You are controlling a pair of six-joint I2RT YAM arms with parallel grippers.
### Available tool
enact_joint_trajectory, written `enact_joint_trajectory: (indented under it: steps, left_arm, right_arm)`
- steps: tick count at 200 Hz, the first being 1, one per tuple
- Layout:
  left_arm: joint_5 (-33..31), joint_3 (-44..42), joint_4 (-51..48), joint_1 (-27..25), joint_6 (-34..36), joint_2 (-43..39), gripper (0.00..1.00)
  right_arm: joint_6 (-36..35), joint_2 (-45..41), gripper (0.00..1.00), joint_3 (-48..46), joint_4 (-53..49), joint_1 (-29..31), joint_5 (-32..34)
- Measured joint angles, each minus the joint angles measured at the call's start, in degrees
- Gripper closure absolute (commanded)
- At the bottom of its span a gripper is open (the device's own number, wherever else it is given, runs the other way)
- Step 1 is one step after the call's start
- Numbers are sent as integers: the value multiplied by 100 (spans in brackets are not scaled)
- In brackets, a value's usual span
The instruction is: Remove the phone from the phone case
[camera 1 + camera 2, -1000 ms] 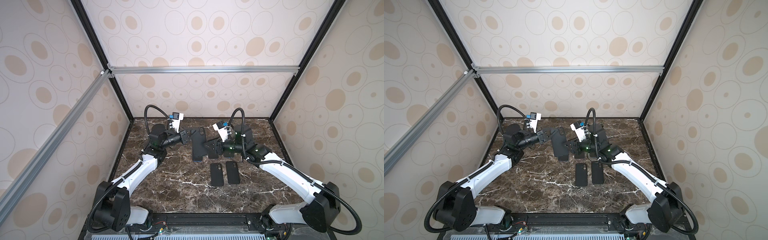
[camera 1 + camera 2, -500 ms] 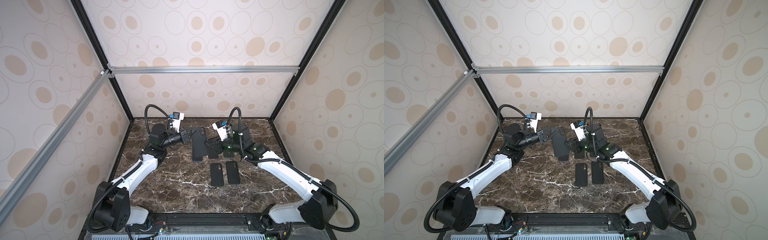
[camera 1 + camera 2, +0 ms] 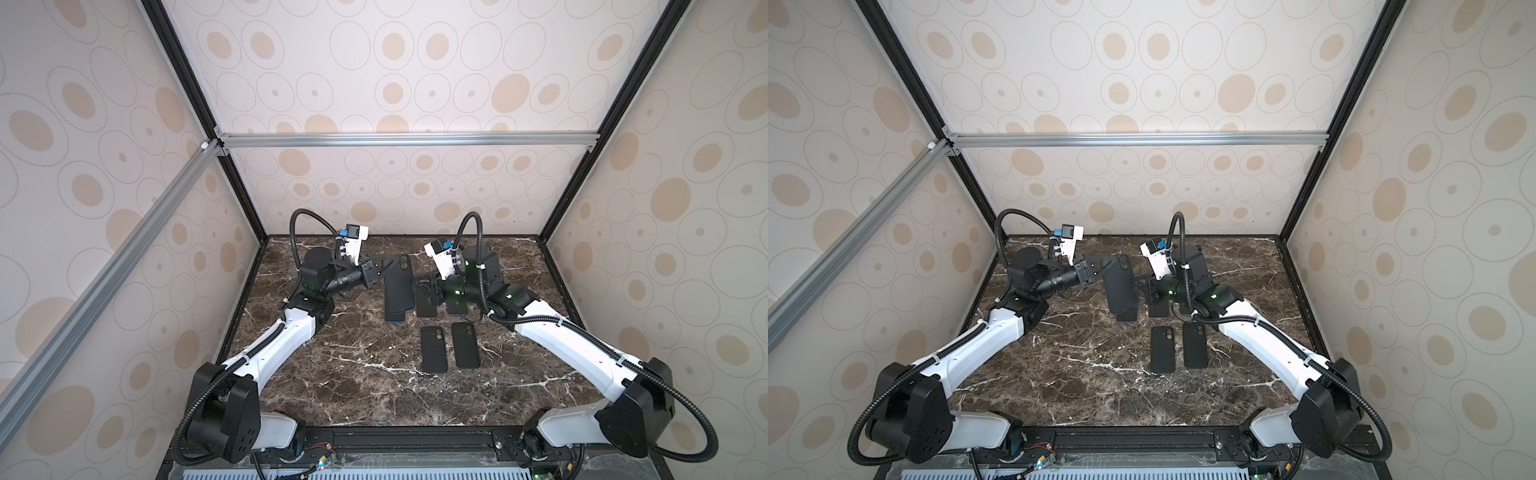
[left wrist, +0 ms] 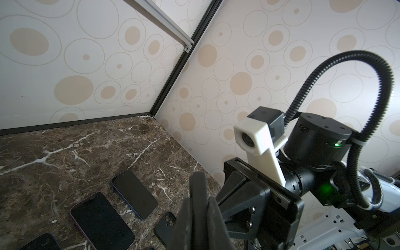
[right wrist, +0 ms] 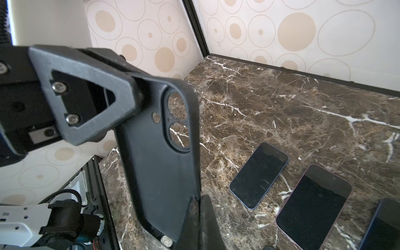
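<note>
The left pincer (image 3: pixel 375 272) is clamped on the far corner of the case (image 3: pixel 397 291), holding it above the bench (image 3: pixel 353 374). The right pincer (image 5: pixel 199 207) is pinched onto the case's long edge. The case hides most of the blue-edged phone (image 3: pixel 395 319), which lies on the bench beneath it. Marble shows through the case's camera holes.

We stood in a robotics lab cell: spotted wall panels (image 3: pixel 415 62), an aluminium frame bar (image 3: pixel 407 139) and a marble-look tabletop (image 3: pixel 353 386) boxed in the left arm (image 3: pixel 286 336) and right arm (image 3: pixel 573 349).

The empty black phone case (image 5: pixel 160 173) is raised in the air, near the blue-edged phone (image 5: pixel 259 175) lying flat, screen-up.
</note>
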Motion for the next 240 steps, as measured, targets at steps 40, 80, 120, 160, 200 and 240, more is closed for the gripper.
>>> enact_joint_trajectory:
  steps: [40,80,120,160,200,240]
  left_arm:
    - [-55,39,-138,-4,142,0,62]
    - [-557,391,-1058,-4,852,-22,2]
    - [-1558,542,-2046,39,1556,-153,1]
    - [-2629,470,-2586,238,1878,-442,1]
    - [-3432,87,-2782,713,1917,-660,1]
    - [-3679,-234,-2951,1019,1917,-800,1]
  right_arm:
    - [238,0,100,-9,2,46,219]
    - [761,0,100,-162,-271,199,774]
    - [1600,37,100,-317,-1025,518,1615]
    - [2688,730,100,-111,-1950,885,2140]
    - [3263,1740,100,520,-2909,1244,2330]
    - [3550,2328,100,833,-3294,1423,2328]
